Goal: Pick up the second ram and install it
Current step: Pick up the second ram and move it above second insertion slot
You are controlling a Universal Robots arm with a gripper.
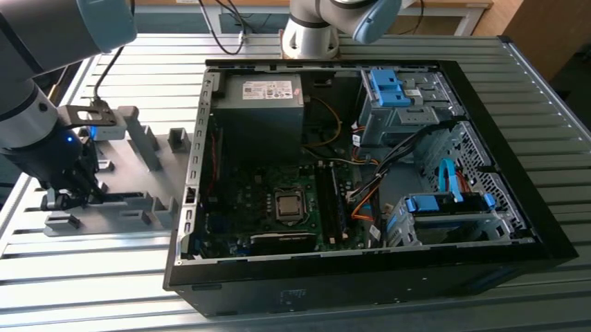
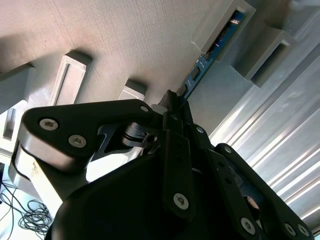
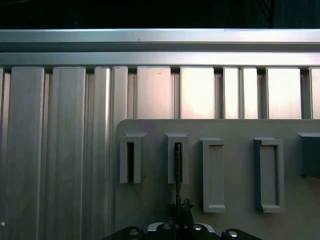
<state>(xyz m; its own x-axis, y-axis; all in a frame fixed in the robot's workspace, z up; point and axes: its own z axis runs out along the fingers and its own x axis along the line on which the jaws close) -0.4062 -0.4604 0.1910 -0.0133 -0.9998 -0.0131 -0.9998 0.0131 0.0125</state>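
Second ram (image 3: 177,167) sits on edge in a slotted block of the grey tray (image 3: 240,131), right at your pincer (image 3: 181,210) tips. Pincer is narrow, pinched on the ram's near end. Tray lies on the ribbed desk (image 3: 65,150); the open computer case (image 1: 369,280) is well apart from the pincer.

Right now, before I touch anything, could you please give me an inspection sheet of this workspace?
Surface: slatted aluminium table, bearing everything.
Job's things: second ram stands on edge in a slot of the grey fixture tray; open computer case lies beside the tray.
Clutter: nothing seen.
Grippers: gripper closed on the second ram's end, low over the tray.
Cables: black cables beyond the case; blue flat cable inside it.
Surroundings: robot base stands beyond the case.
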